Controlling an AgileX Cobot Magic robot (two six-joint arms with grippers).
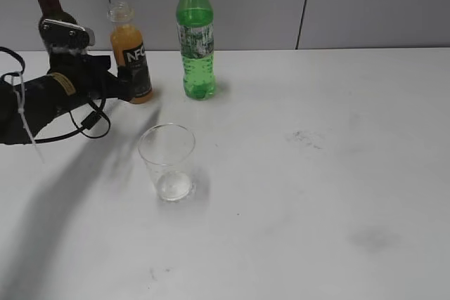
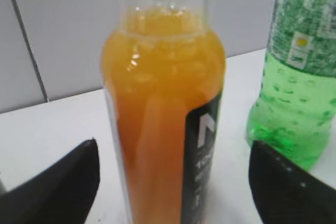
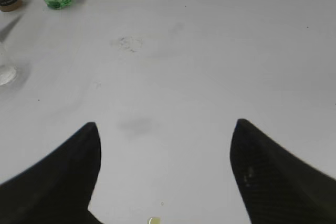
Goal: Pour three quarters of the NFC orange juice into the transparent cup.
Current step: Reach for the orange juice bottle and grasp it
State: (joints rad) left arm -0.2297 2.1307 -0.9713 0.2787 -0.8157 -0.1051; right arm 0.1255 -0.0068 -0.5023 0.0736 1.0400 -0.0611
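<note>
Juice bottle (image 1: pixel 131 54) stands at the back left of the white table (image 1: pixel 316 187), cap off, orange liquid up to the shoulder, black label facing front. Green soda bottle (image 1: pixel 195 36) just to its right, dark wine bottle (image 1: pixel 48 1) behind the arm on the left. Clear cup (image 1: pixel 167 161) sits nearer the front, apart from all three, apparently empty. Left gripper (image 1: pixel 126 83) is level with the label, jaws spread wide to either side of the bottle (image 2: pixel 163 124); wrist view shows a gap on both sides, no contact. Right gripper (image 3: pixel 164 171) hangs over bare table, jaws spread, holding nothing. Handling guess: nearly full, so fairly heavy for its size; thin plastic likely gives under a squeeze, and the open neck could spill. Best hold looks mid-body on the label, firm but not crushing.
</note>
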